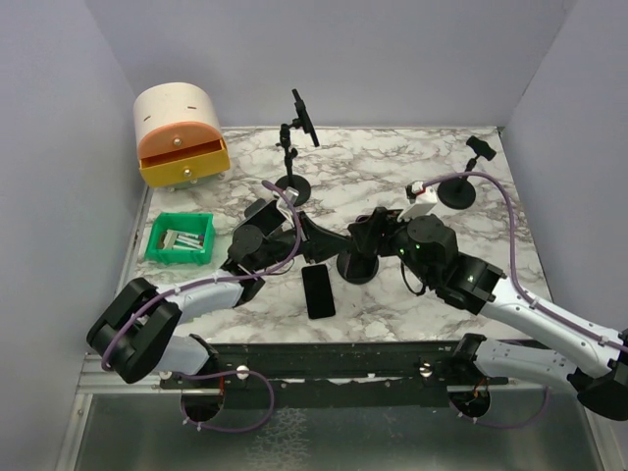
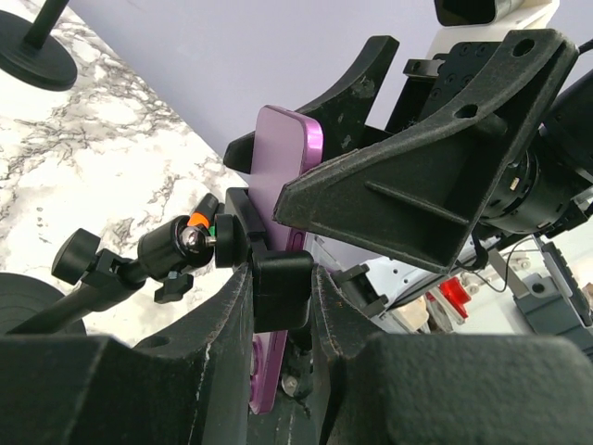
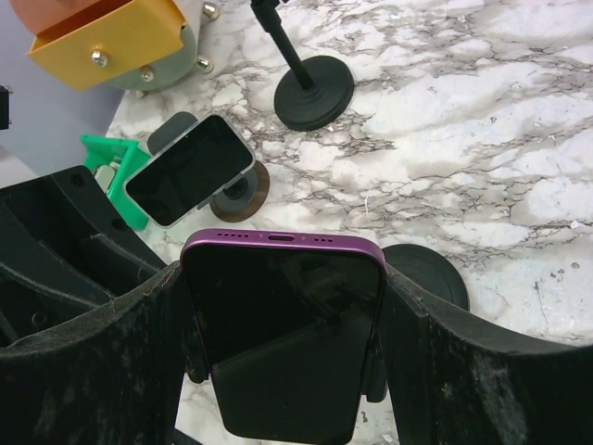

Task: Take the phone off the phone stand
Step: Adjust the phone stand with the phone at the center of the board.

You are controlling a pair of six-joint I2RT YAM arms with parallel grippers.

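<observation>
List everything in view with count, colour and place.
black centre phone stand: one, black, middle.
purple smartphone: one, purple, clamped in centre stand.
tall black stand: one, black, back centre, holding a dark phone.
short black stand: one, black, back right.
flat black phone: one, black, lying beside centre stand.
green plastic bin: one, green, left.
silver-edged phone: one, dark screen, propped near the bin.
rounded beige drawer box: one, orange-yellow drawer open, back left.
white marble table: one, beneath everything.
left gripper: one, black, shut on centre stand.
right gripper: one, black, shut on purple smartphone.
</observation>
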